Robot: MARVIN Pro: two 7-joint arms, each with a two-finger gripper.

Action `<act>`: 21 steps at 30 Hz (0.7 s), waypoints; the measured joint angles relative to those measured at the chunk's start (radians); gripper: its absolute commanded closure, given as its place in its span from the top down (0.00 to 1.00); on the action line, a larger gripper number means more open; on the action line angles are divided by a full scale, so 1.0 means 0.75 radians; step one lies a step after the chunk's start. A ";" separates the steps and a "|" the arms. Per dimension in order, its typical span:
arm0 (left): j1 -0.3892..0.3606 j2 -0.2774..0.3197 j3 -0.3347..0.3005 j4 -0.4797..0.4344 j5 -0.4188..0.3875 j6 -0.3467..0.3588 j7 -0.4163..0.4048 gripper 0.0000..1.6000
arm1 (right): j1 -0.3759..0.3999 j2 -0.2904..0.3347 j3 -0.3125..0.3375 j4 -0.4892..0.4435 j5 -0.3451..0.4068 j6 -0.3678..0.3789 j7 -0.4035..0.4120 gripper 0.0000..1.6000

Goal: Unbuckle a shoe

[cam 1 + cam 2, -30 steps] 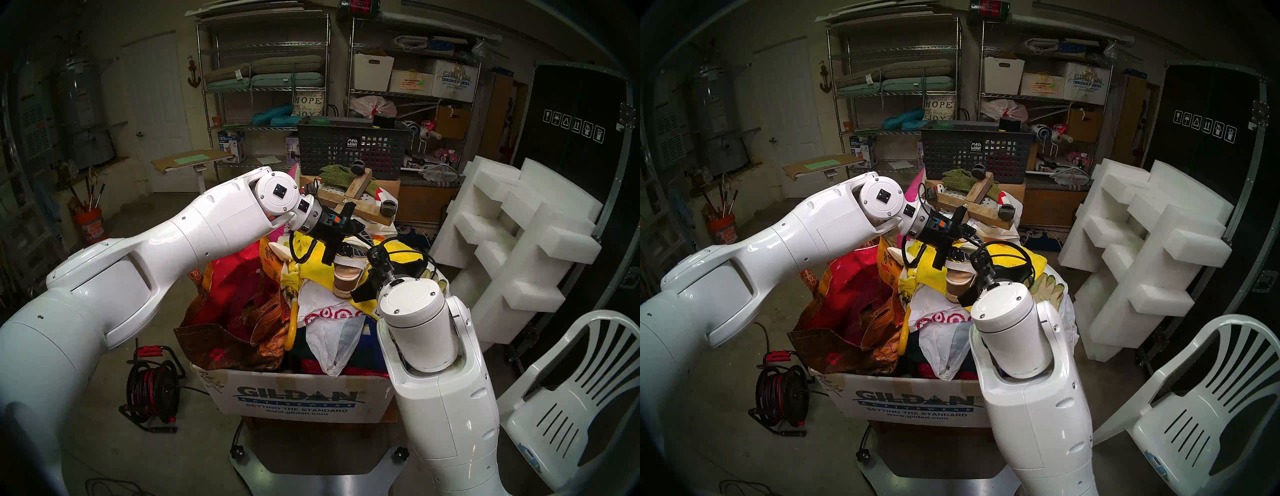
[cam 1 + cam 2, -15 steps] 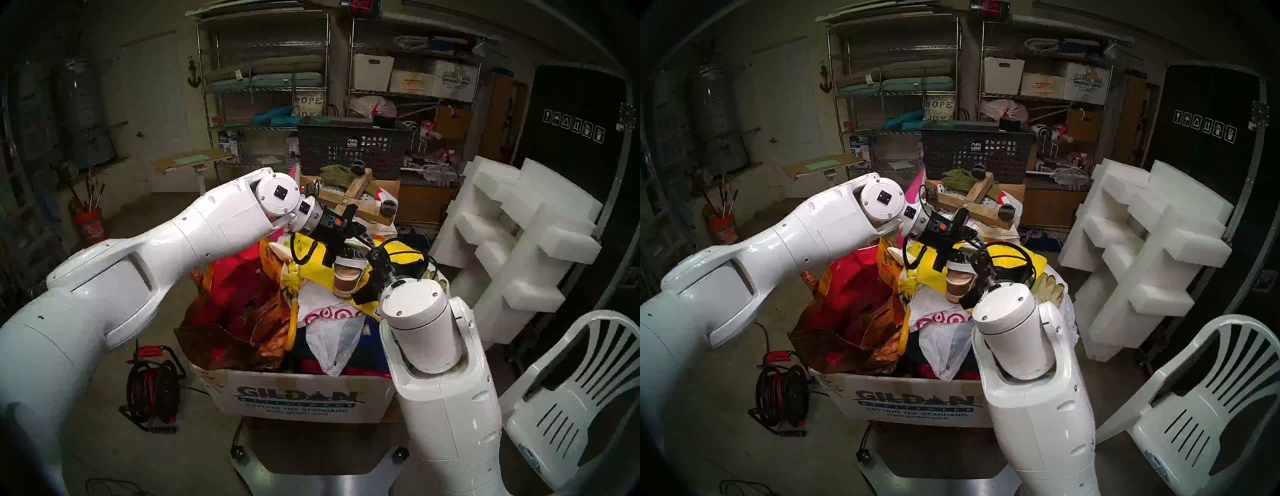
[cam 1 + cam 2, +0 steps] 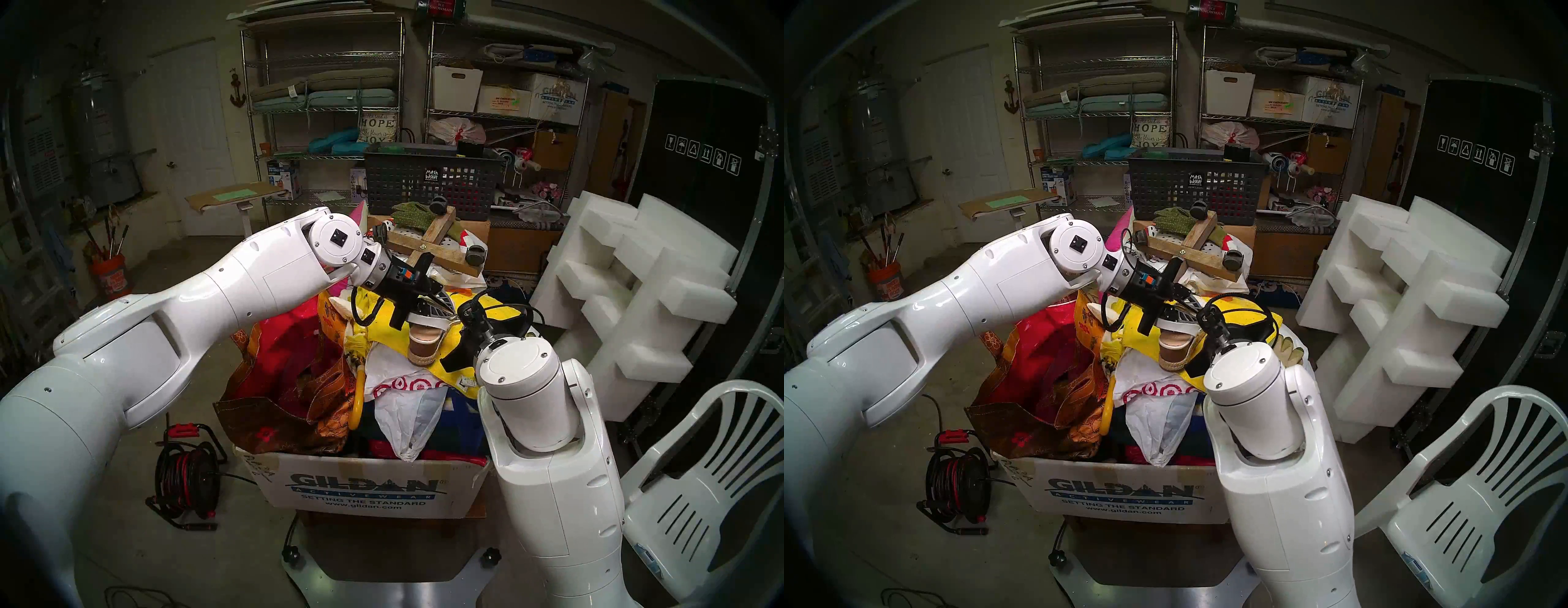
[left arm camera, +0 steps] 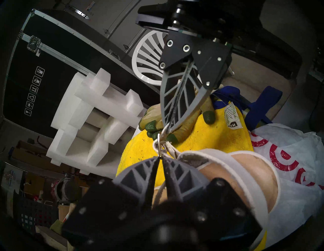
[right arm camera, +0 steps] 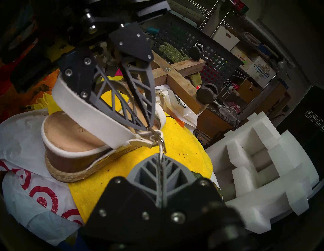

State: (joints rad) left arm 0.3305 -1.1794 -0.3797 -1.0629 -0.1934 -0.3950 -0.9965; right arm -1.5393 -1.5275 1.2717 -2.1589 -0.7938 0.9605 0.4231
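The shoe (image 5: 70,136), a wedge sandal with a wide white strap, cream insole and jute-trimmed sole, lies on a yellow towel (image 5: 140,171) on top of a heaped box. It also shows in the head view (image 3: 425,342). Its small metal buckle (image 5: 157,136) hangs off the sandal's right side. My left gripper (image 4: 159,158) reaches in from the left and is shut on the buckle (image 4: 158,145). My right gripper (image 5: 160,155) faces it tip to tip, shut on the thin white ankle strap (image 5: 159,149) that runs through the buckle.
The heap fills a Gildan cardboard box (image 3: 360,488), with a white bag with red rings (image 3: 403,384) and bright cloth bags (image 3: 288,365). A wooden caster dolly (image 3: 441,246) and black mesh basket (image 3: 428,182) lie behind. Foam blocks (image 3: 636,288) and a white chair (image 3: 700,488) stand right.
My left gripper has narrowed onto the buckle. The right arm has drawn a little to the right with the strap in its fingers. The sandal stays where it was.
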 measured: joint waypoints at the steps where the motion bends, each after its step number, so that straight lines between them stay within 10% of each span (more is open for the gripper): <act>1: 0.000 0.001 0.000 0.000 0.000 0.000 -0.001 0.45 | 0.001 -0.001 -0.002 0.000 -0.002 0.000 0.003 0.00; 18: 0.004 0.000 0.000 0.000 0.001 -0.005 0.005 0.38 | 0.013 -0.029 -0.015 0.010 -0.054 0.000 0.049 0.00; 20: 0.004 0.000 0.000 0.000 0.002 -0.005 0.006 0.00 | 0.012 -0.034 -0.015 0.010 -0.059 0.000 0.050 0.00; 21: 0.004 -0.001 0.000 0.001 0.002 -0.006 0.007 0.00 | 0.012 -0.036 -0.016 0.011 -0.061 0.000 0.049 0.00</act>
State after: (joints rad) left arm 0.3333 -1.1800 -0.3797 -1.0622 -0.1922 -0.3991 -0.9911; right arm -1.5302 -1.5542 1.2594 -2.1510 -0.8395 0.9605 0.4602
